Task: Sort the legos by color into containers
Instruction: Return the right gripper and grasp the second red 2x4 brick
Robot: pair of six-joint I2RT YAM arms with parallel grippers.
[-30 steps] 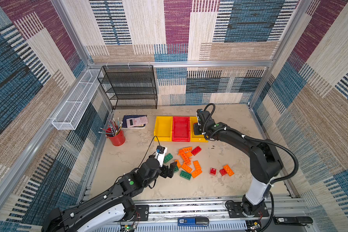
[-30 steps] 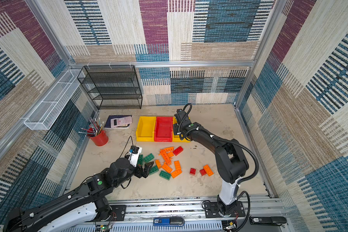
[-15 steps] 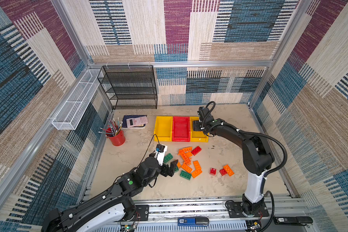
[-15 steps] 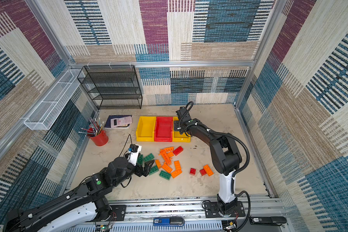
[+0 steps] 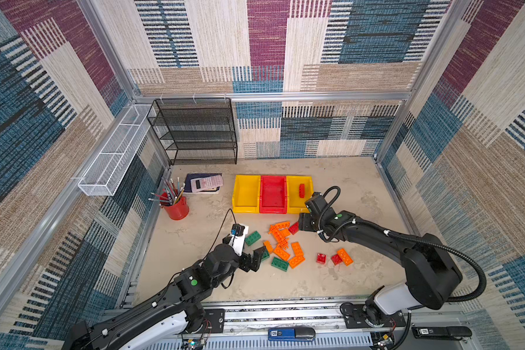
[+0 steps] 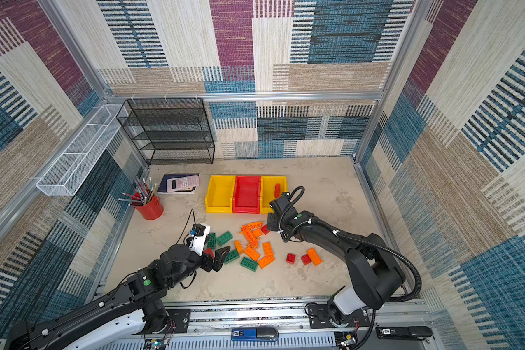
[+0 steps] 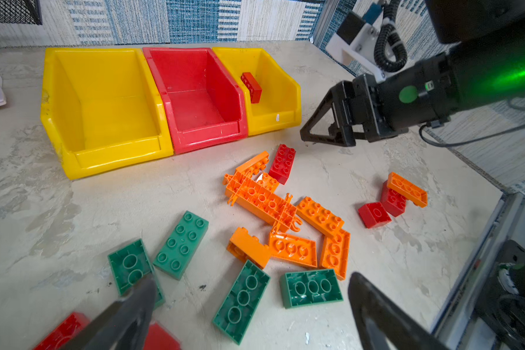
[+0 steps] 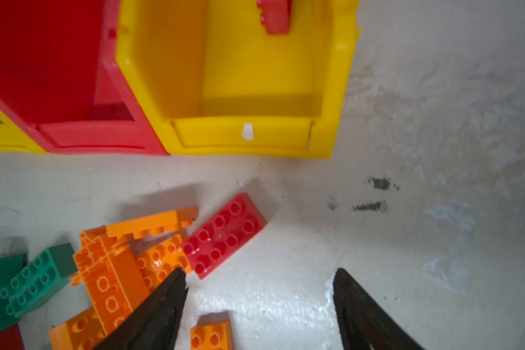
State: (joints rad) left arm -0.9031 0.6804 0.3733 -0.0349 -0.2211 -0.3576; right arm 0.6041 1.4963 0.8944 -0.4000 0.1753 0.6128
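The right gripper (image 5: 301, 223) pulled back from over the right yellow bin (image 5: 293, 198) to the counter beside the loose bricks. Its jaws, shut before, stood apart, and a red brick (image 5: 301, 190) lay uncovered in that bin.

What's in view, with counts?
yellow bins: 2, yellow, ends of the back row
red bin: 1, red, between them
binned brick: 1, red, in right yellow bin
green bricks: 4, green, pile's left
orange bricks: about 8, orange, pile's middle
loose red bricks: about 5, red, around the pile
pencil cup: 1, red, left of bins
calculator: 1, pink, on a dark notebook
mesh rack: 1, black, back wall
wire basket: 1, white, left wall
left gripper: 1, black, open by green bricks
right gripper: 1, black, open, empty, before the bins
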